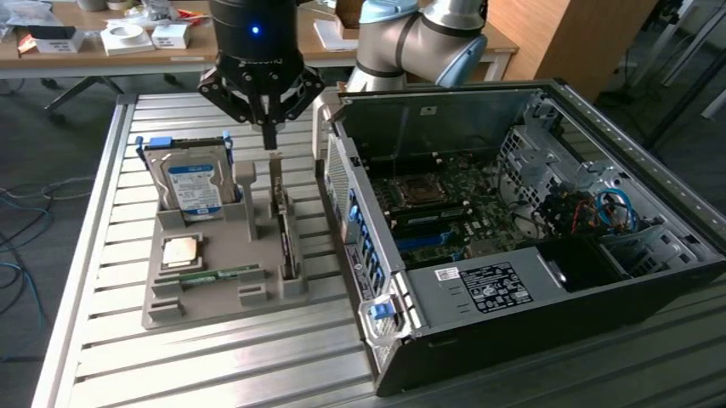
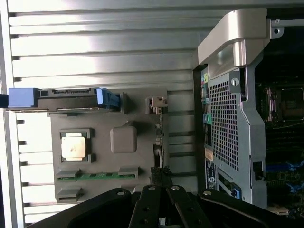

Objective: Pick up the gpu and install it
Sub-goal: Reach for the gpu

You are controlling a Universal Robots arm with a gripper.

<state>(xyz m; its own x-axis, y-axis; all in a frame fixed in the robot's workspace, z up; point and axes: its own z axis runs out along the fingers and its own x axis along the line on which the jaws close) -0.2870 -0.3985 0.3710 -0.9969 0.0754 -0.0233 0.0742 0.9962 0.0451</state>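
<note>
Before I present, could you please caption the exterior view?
Shut gripper poised over the thin dark gpu card standing in a grey tray beside the open black computer case.

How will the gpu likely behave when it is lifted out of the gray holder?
The gpu is a thin board, so probably stiff and light. It stands on edge in the gray holder, so it may tip once freed. Its narrow top edge offers little grip.

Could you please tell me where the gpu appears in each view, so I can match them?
Exterior view: the gpu stands on edge in the grey holder, beside the computer case.
Wrist view: seen edge-on, the gpu runs along the holder's side nearest the case.
Shared landmark: the blue-tabbed hard drive.
</note>
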